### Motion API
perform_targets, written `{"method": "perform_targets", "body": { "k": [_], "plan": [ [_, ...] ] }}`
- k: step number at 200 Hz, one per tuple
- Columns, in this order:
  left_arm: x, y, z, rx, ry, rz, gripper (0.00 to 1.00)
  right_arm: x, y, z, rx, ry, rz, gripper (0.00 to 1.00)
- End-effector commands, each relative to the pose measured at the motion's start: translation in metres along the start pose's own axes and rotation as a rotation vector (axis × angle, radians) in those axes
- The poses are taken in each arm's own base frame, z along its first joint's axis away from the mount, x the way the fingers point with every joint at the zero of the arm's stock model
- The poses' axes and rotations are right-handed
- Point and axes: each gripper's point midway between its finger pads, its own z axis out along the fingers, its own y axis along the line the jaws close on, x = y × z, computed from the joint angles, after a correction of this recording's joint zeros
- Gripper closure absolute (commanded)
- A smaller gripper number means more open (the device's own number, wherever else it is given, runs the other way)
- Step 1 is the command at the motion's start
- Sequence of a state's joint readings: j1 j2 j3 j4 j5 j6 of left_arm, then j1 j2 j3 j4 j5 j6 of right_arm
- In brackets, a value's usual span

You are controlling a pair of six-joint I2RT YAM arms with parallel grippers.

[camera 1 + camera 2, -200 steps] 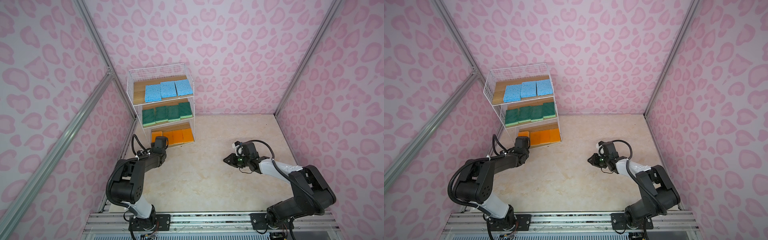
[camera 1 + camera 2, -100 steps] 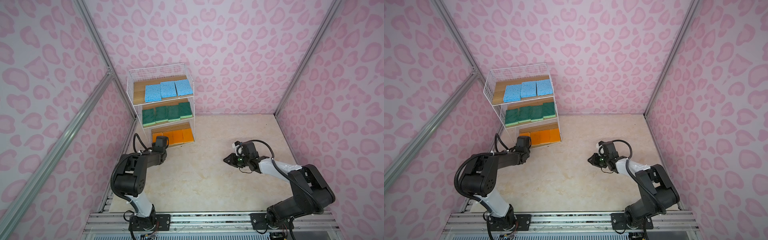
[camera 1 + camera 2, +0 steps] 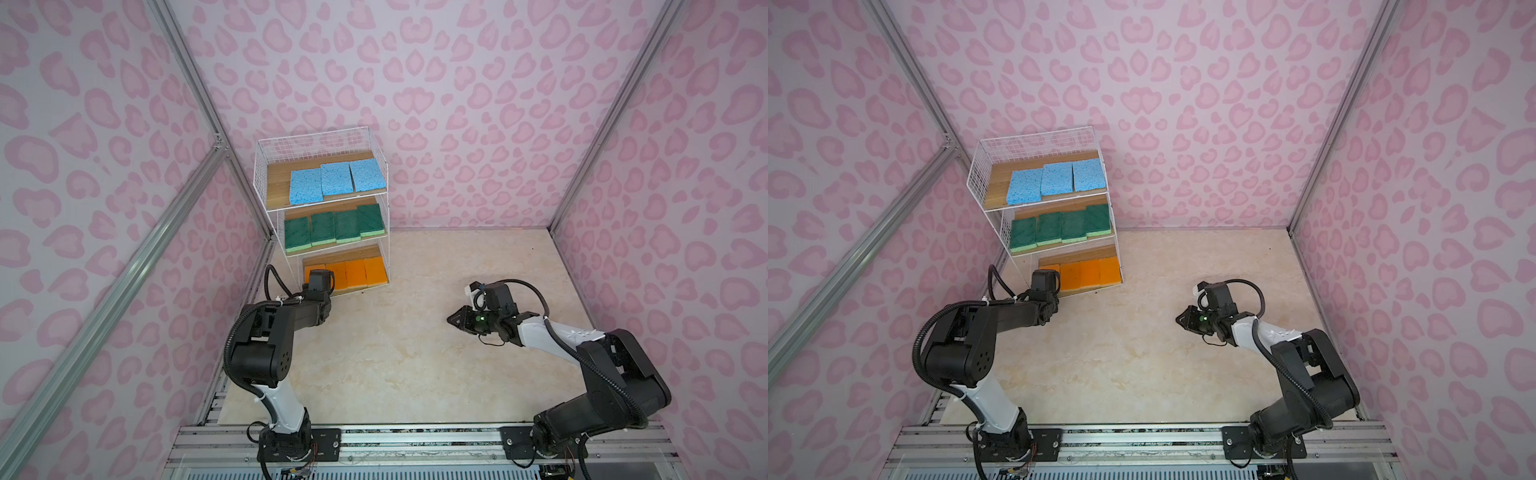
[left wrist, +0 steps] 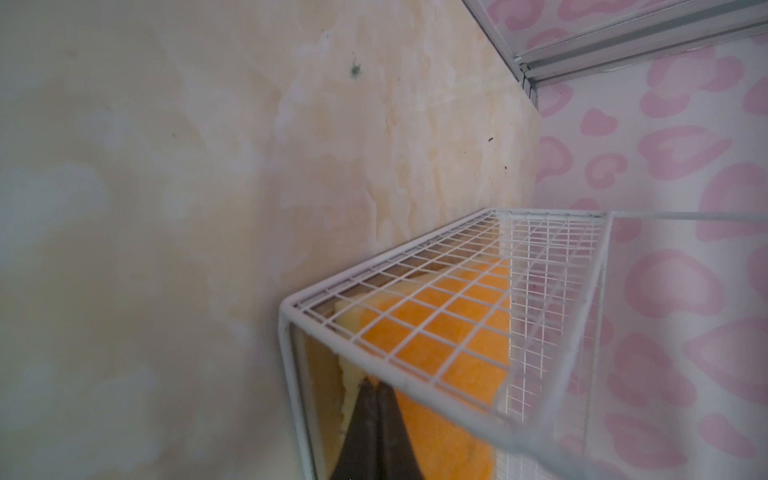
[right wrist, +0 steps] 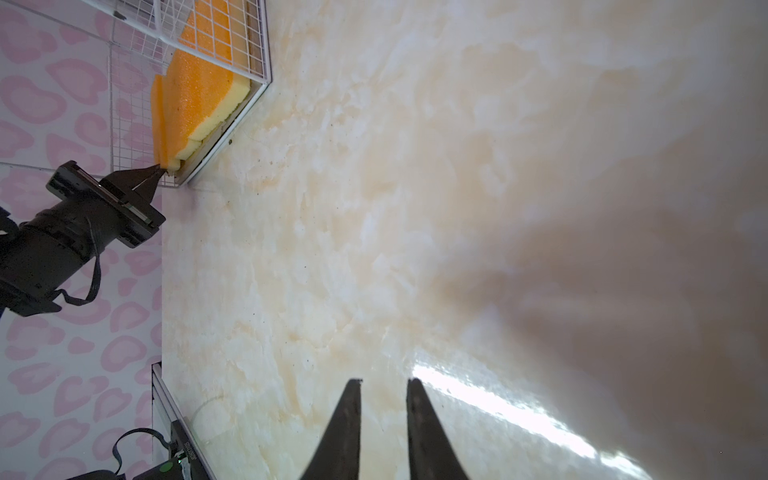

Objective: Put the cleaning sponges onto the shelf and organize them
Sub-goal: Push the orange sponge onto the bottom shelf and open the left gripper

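- The left gripper (image 4: 376, 384) has its jaws pressed together with nothing between them. Its tips touch the near edge of the leftmost orange sponge (image 5: 157, 124).
- That sponge lies on the bottom board of the shelf (image 3: 261, 178) — a white wire rack with three wooden boards. The shelf stands at the far left of the table (image 3: 395, 353), close to the left wall.
- Four orange sponges (image 3: 356, 272) lie flat, side by side, along the bottom board, each touching the next. Their yellow bases show along the near edge.
- Four green sponges (image 3: 332, 226) lie in a row on the middle board, dark side up.
- Three blue sponges (image 3: 334, 180) lie in a row on the top board, toward its right end. The left end of that board shows bare wood.
- The right gripper (image 5: 384, 381) has its jaws a narrow gap apart and empty — it hangs above bare table on the right, well apart from the shelf, tips pointing left.
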State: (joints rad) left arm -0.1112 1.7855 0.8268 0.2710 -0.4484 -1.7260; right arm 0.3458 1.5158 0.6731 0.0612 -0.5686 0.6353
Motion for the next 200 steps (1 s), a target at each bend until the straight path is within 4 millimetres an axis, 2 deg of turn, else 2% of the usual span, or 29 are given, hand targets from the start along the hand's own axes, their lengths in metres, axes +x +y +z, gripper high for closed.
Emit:
{"method": "perform_targets", "body": {
  "k": [1,47,75,91,149,179,183,200],
  "plan": [
    [0.007,-0.007,0.003,0.014,0.026,-0.006,0.96,-0.002,0.001,-0.001,-0.001,-0.009,-0.011,0.78],
    [0.015,-0.009,0.006,0.016,0.068,0.003,0.96,-0.003,0.001,-0.002,-0.002,-0.012,-0.012,0.78],
    [0.019,-0.016,0.004,0.035,0.094,0.012,0.79,-0.003,0.000,-0.003,-0.001,-0.016,-0.011,0.78],
    [0.022,-0.018,0.001,0.040,0.113,0.016,0.74,-0.003,0.001,-0.003,-0.003,-0.017,-0.011,0.78],
    [0.025,-0.005,-0.009,0.020,0.150,0.017,0.74,-0.004,0.002,-0.005,-0.004,-0.023,-0.014,0.78],
    [0.030,-0.001,-0.014,0.016,0.175,0.034,0.65,-0.004,0.003,-0.007,-0.007,-0.029,-0.016,0.77],
    [0.030,-0.001,-0.015,0.018,0.176,0.035,0.59,-0.005,0.003,-0.007,-0.007,-0.030,-0.016,0.76],
    [0.033,-0.003,-0.020,0.026,0.189,0.048,0.51,-0.005,0.004,-0.008,-0.007,-0.033,-0.019,0.74]
  ]
}}
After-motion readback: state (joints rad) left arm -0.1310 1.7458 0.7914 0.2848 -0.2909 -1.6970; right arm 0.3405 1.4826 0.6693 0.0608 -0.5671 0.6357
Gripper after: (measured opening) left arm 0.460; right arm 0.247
